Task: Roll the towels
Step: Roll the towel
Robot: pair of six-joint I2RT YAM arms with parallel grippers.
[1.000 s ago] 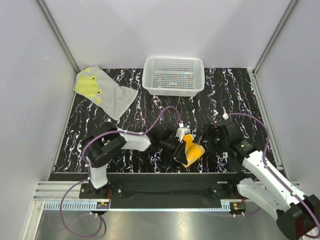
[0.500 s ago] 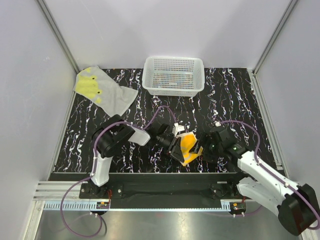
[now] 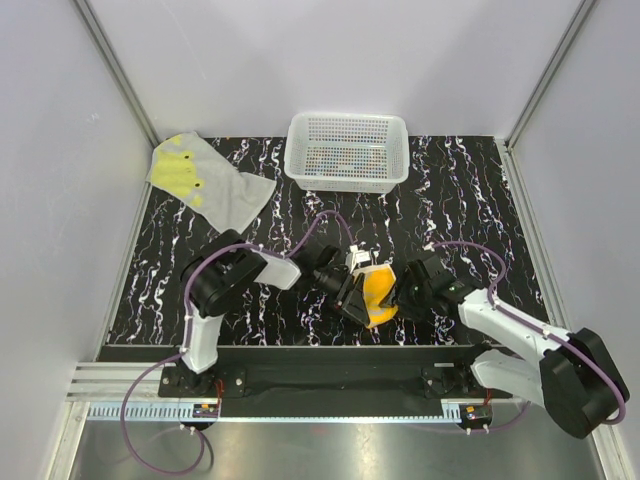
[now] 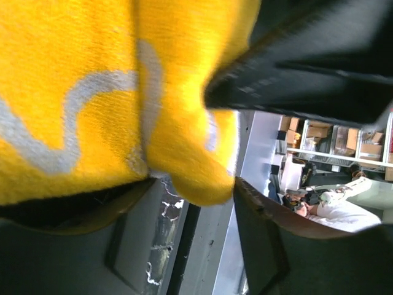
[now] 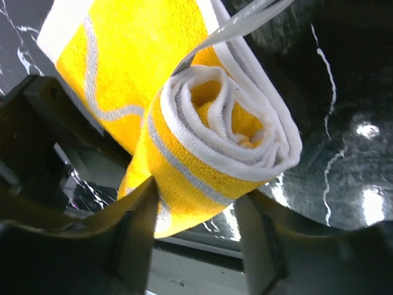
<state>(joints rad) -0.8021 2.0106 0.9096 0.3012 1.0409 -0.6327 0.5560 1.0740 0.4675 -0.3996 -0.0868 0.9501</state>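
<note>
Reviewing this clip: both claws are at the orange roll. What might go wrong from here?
1. The orange towel is coiled loosely and its outer flap lifts off the roll. The right claw only straddles one end, and the left claw shows no clear hold, so the roll may unwind.
2. The grey towel lies unrolled in the far left corner, close to the wall, which is likely an awkward reach.

The orange towel (image 4: pixel 86 80), pale wavy lines across it, filled my view, its fold hanging just beside my finger (image 4: pixel 276 252).
</note>
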